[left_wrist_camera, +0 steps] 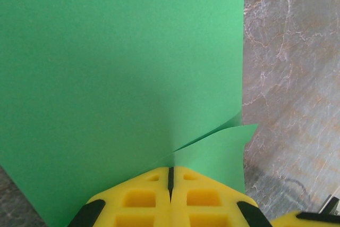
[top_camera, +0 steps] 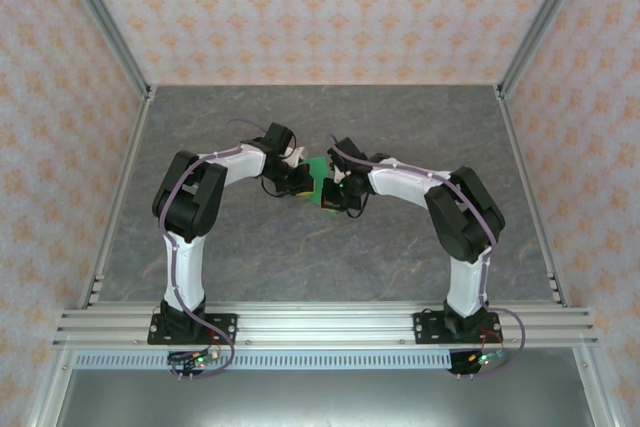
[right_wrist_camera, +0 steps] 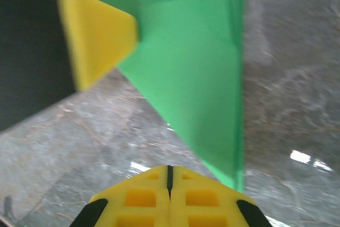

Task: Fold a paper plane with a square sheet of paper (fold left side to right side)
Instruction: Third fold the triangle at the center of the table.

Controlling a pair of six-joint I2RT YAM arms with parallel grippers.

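Paper is the whole business here: the green sheet [top_camera: 318, 169] is at the middle of the counter [top_camera: 300, 267], right where the two arms meet nose to nose. Seen from the left wrist, the left tool [left_wrist_camera: 171, 176] has its yellow fingers pressed together. Two layers of the sheet run in to the seam between them, so I judge it is pinching the sheet at a part-made fold, with one layer bowing up off the other. The right tool [right_wrist_camera: 170, 174] is closed too, and a pointed corner of the sheet comes down just beside its fingertips; whether it has any paper nipped I cannot tell. From that wrist, a yellow finger [right_wrist_camera: 95, 41] of the left tool touches the sheet's edge. To fold left over right well, I would match the edges first, carrying the pinched side across until it lies along the opposite edge. The other side should stay pinned so the sheet cannot slide or turn, and only then should the crease be pressed, from the middle outward. Thin paper buckles easily, so slow, low travel would suit; a skewed crease would likely throw off every later fold.
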